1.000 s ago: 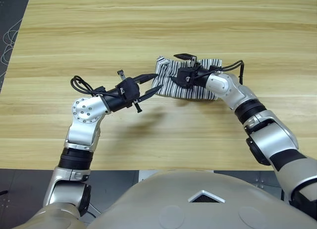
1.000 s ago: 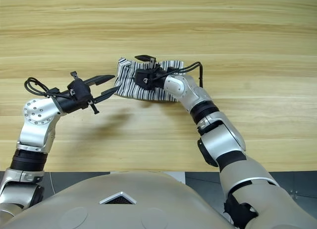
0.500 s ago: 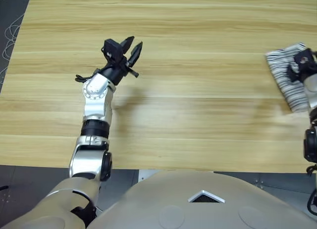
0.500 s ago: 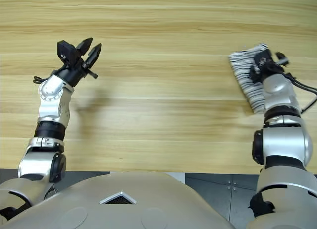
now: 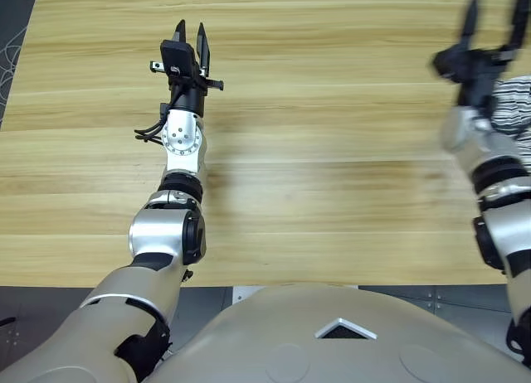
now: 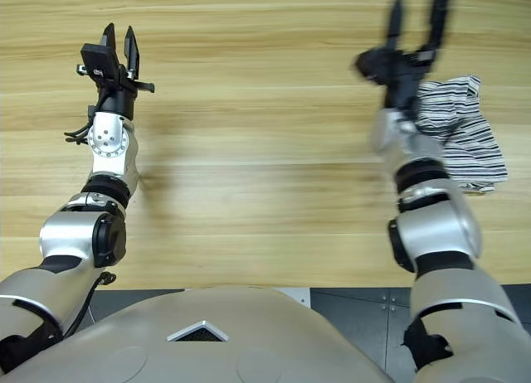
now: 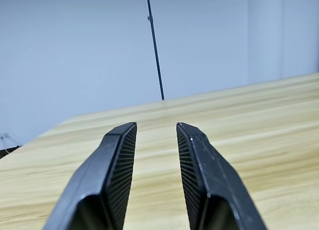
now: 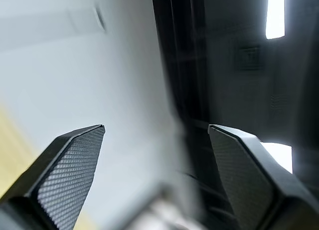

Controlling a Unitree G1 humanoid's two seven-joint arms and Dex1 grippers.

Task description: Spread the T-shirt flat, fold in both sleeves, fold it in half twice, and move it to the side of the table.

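Counted one T-shirt (image 6: 460, 134): striped, folded into a rumpled bundle, lying on the table (image 6: 265, 68) near its right edge. Counted two grippers, neither touching the T-shirt.

Found the left gripper (image 6: 119, 35) held over the far left part of the table, well apart from the T-shirt and pointing away from the robot. Noted its fingers (image 7: 119, 160) parted by a narrow gap, with nothing between them.

Found the right gripper (image 6: 418, 2) raised above the table, just left of the T-shirt, tips pointing up and away. Noted its fingers (image 8: 70, 165) spread wide and holding nothing (blurred in the head views, plain in the wrist view). Saw the right forearm (image 6: 406, 151) beside the T-shirt's left edge; could not tell whether touching.
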